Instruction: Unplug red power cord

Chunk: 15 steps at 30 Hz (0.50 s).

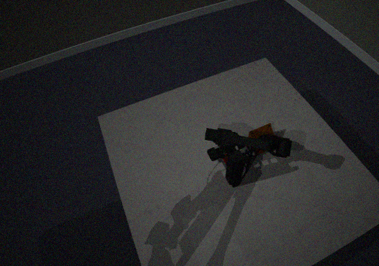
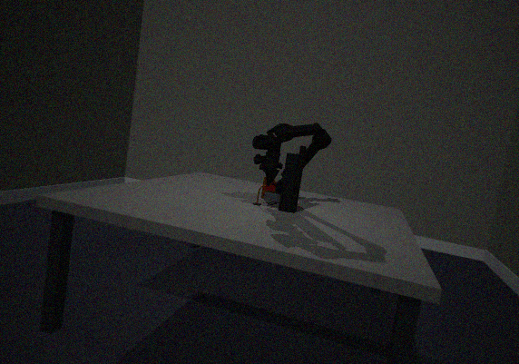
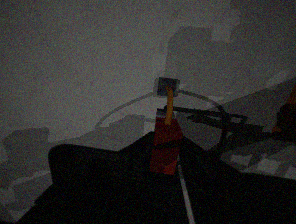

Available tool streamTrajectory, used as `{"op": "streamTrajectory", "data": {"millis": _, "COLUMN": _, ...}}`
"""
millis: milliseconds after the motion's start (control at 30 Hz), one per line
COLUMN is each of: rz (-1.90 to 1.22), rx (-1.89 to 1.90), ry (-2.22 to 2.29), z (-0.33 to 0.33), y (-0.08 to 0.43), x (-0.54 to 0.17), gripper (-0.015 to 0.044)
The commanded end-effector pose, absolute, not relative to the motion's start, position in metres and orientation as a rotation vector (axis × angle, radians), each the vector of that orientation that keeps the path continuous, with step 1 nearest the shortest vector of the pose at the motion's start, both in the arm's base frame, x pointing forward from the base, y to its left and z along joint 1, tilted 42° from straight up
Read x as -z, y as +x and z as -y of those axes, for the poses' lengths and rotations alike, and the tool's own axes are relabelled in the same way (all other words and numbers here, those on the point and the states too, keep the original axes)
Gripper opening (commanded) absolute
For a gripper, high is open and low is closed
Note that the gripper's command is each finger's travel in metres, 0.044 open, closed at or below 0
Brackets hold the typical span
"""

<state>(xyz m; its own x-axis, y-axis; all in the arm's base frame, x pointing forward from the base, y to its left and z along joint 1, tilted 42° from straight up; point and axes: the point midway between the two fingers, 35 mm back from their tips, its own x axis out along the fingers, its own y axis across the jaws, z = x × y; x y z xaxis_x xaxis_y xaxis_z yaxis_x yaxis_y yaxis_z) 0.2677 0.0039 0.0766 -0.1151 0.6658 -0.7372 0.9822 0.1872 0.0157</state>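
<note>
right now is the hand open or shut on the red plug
Shut on it. In the wrist view the red plug sits clamped between the dark fingers of the hand.

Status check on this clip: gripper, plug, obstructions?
Gripper shut on red power plug. Whether it is out of the strip: cannot tell, too dark. Nothing seen blocking.

All three views are very dim and heavily grained, with fine detail lost. Long, hard-edged shadows are cast across the pale surface (image 1: 185, 120), away from the claw (image 3: 165, 150), so light is taken to come from low behind the arm. In the wrist view soft blur is seen throughout.
</note>
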Motion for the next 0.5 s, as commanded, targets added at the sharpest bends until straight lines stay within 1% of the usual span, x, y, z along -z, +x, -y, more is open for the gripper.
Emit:
{"op": "streamTrajectory", "data": {"millis": 0, "rz": -1.838, "rx": 0.669, "ry": 1.538, "z": 0.006, "y": 0.271, "x": -0.07, "gripper": 0.0}}
{"op": "streamTrajectory", "data": {"millis": 467, "rz": -1.835, "rx": 0.671, "ry": 1.54, "z": 0.024, "y": 0.275, "x": -0.056, "gripper": 0.0}}
